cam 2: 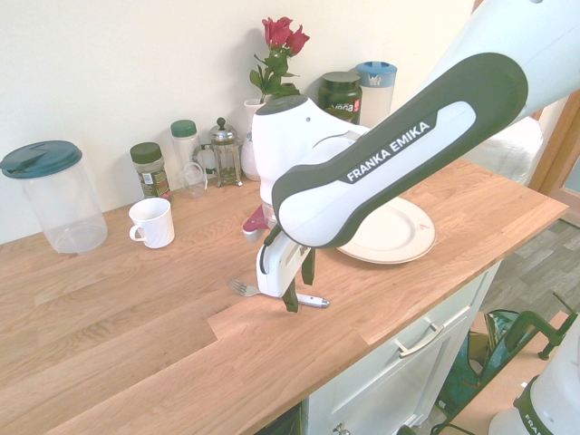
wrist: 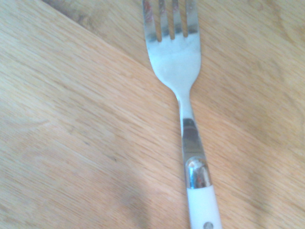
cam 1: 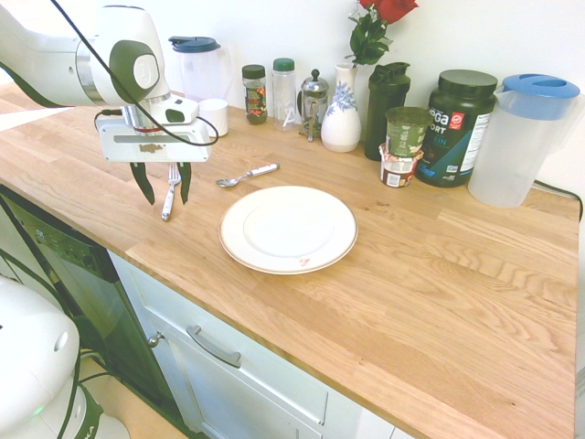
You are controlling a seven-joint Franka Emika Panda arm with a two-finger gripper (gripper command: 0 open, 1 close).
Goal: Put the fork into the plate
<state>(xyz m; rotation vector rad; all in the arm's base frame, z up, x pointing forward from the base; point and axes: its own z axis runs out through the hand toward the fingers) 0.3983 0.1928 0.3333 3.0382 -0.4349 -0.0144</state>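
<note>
1. The fork (cam 1: 170,189) is seen flat on the bench (cam 1: 439,274), long axis running 12 to 6 in the first exterior view, tines toward 12, white-ended handle toward 6.
2. The hand (cam 1: 163,192) is pointed straight down over it, fingers apart and straddling the fork; no grasp is seen.
3. The plate (cam 1: 288,229) lies at 3 o'clock of the fork, well apart.
4. A spoon (cam 1: 245,176) is noted between them, nearer 3 o'clock.
5. A white mug (cam 2: 151,223) stands behind.
</note>
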